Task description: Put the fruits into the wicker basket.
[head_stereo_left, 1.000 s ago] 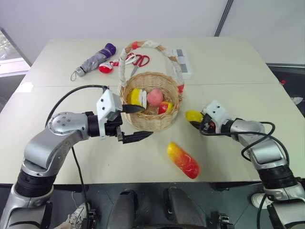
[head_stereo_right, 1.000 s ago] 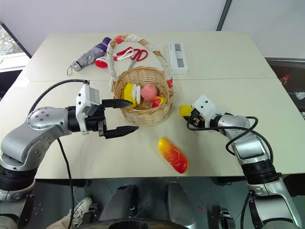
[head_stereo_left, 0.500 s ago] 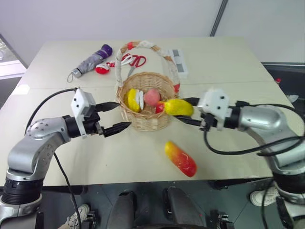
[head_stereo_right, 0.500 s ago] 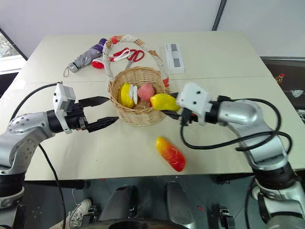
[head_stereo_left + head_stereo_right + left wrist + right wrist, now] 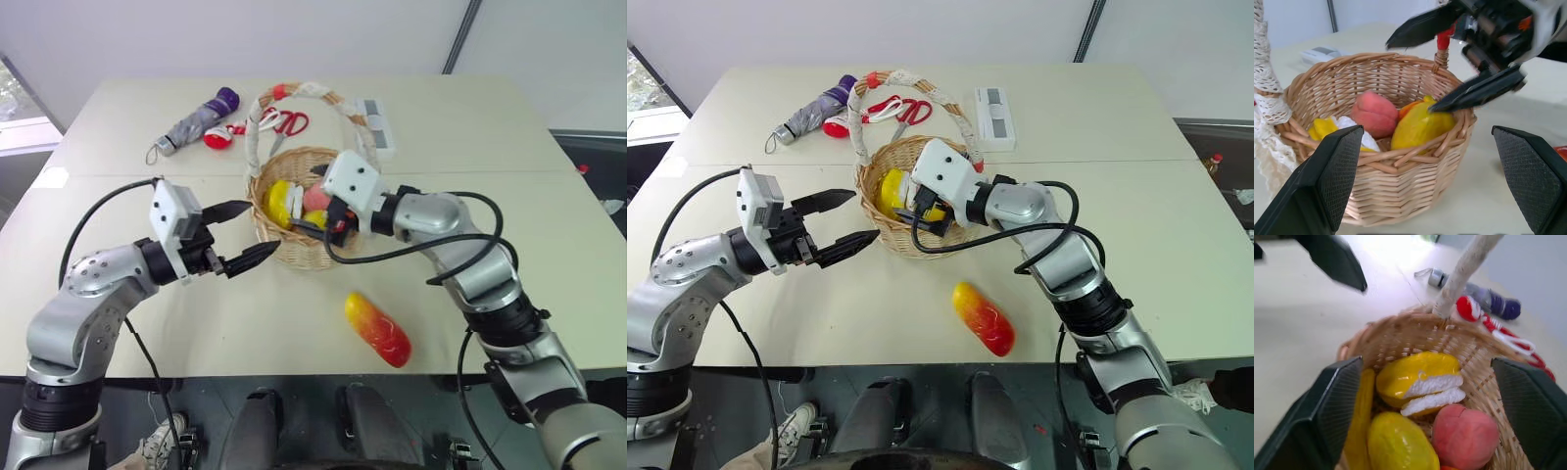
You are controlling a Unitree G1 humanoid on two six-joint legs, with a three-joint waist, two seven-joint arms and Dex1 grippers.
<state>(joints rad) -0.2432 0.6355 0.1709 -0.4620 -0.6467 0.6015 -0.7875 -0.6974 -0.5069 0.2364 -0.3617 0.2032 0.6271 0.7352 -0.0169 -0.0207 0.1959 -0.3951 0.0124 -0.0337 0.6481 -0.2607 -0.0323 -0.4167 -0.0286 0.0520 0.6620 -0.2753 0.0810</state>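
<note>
Our left hand (image 5: 238, 238) waits spread wide just left of the round tan wicker basket (image 5: 284, 253) at mid-bench, leaving it free. Our right hand (image 5: 924, 208) hangs over the basket, wide apart, the yellow oval lemon (image 5: 1420, 126) lying inside beside the pink peach (image 5: 1374, 113). The red-to-yellow mango (image 5: 376, 329) lies near the front edge, likely next.

Peach (image 5: 1374, 113) and lemon (image 5: 1420, 125) lie in wicker basket (image 5: 1400, 171); mango (image 5: 376, 329) on table — outside

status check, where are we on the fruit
Both end effectors open: right over the basket, lemon inside beside the peach. Left empty, beside the basket. Mango on the table, nothing blocking it.
</note>
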